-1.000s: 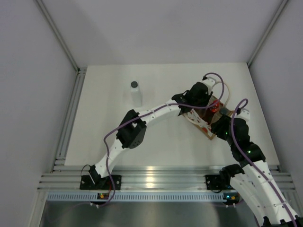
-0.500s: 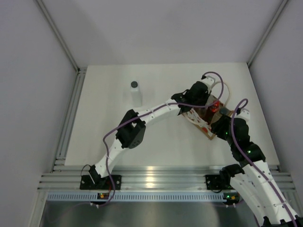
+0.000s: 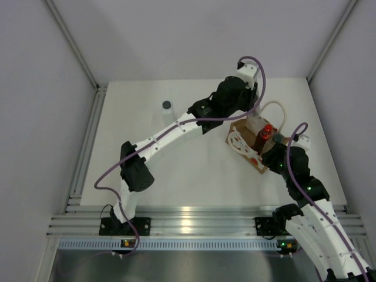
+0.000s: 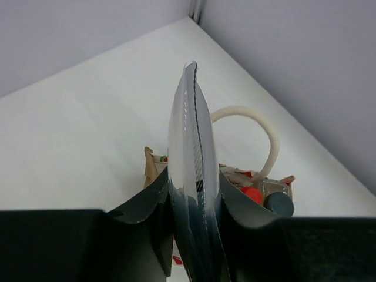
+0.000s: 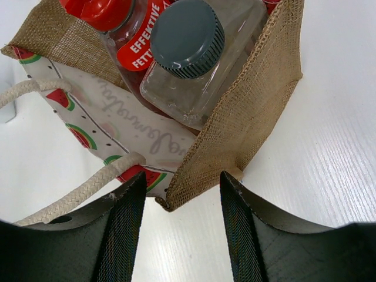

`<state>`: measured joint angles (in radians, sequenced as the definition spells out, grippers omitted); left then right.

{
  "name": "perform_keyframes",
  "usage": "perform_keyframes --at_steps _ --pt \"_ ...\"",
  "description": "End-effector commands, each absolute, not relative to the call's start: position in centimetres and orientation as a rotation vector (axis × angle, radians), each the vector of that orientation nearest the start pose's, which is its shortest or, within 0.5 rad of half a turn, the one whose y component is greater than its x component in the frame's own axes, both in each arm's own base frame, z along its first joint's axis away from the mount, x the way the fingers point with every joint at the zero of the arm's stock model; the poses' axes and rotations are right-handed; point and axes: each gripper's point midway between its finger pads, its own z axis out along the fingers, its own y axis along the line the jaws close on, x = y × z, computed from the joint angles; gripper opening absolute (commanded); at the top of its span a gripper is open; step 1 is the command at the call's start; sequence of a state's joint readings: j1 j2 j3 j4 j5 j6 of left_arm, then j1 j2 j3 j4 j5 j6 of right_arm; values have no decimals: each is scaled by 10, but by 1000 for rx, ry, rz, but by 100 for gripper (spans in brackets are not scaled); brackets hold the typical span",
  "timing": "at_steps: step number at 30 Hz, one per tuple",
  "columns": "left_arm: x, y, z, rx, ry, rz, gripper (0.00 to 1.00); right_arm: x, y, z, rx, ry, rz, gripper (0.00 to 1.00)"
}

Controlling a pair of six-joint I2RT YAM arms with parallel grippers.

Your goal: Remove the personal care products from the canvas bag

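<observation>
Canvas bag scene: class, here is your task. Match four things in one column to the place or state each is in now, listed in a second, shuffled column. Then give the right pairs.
Things
1. white squeeze tube
2. whitish bottle with dark cap
3. red bottle
4. right gripper

Places or states
A. inside the canvas bag
B. standing on the table, apart from the bag
C. clamped in the left gripper
D. open, at a corner of the bag

Pairs: 1-C, 2-B, 3-A, 4-D
</observation>
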<state>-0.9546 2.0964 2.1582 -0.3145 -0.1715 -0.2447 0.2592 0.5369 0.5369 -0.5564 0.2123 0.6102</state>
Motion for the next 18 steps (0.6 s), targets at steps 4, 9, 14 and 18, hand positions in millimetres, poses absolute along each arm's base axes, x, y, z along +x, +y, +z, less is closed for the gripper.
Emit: perform_keyframes --at_steps 4,9,14,18 --pt "373 -407 464 225 1527 -579 0 230 42 149 495 2071 266 52" --pt "380 -324 462 41 1554 -308 0 231 40 150 500 2065 256 52" --pt "401 -211 421 -241 1661 -132 0 231 40 149 502 2070 250 52" --pt "412 -118 371 -472 1736 -78 0 231 40 149 500 2071 253 52"
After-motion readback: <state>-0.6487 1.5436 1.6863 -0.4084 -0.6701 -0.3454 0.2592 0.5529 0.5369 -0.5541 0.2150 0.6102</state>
